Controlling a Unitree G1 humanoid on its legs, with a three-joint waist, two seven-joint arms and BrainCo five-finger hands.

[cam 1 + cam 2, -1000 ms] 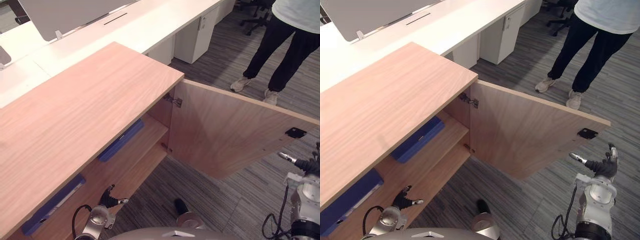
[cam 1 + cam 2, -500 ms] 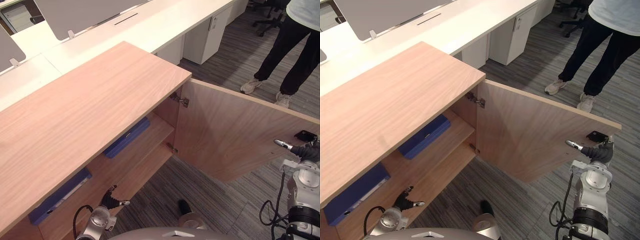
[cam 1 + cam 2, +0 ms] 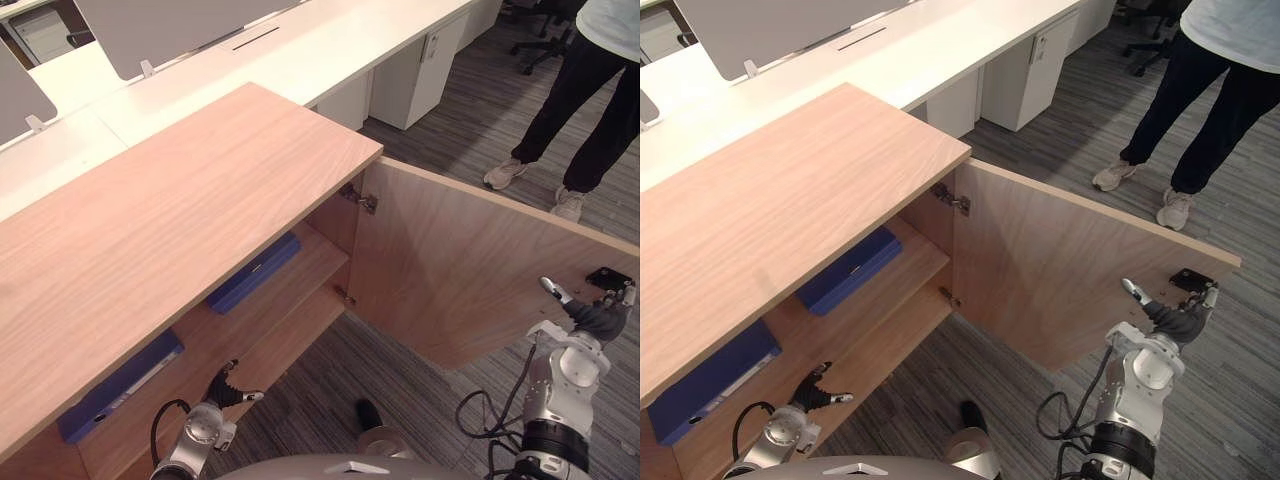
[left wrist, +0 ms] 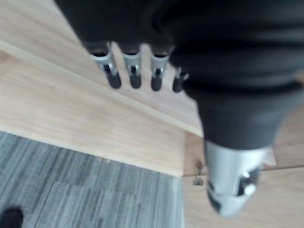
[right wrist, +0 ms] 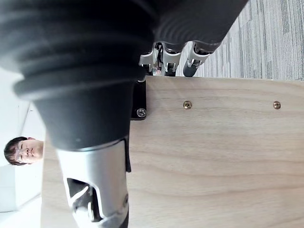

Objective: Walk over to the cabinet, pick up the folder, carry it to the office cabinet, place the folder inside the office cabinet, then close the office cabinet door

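Blue and flat, the left plastic folder [image 3: 118,385] is lying on the upper shelf [image 3: 310,262] of the pale wooden office cabinet [image 3: 180,200], so the placing step is looking done. Your left hand [image 3: 228,388] is hanging low by the lower shelf [image 3: 290,335], fingers loosely spread, holding nothing. Further right, a second blue folder [image 3: 255,273] is lying on the same upper shelf; I cannot tell which one you carried. The hinged wooden cabinet door [image 3: 450,265] is standing wide open. Your right hand [image 3: 1175,318] is laying straight, unclenched fingers over the door's free edge beside the black latch plate [image 3: 605,277], probably for swinging it shut. A person in dark trousers [image 3: 590,90] is standing well apart.
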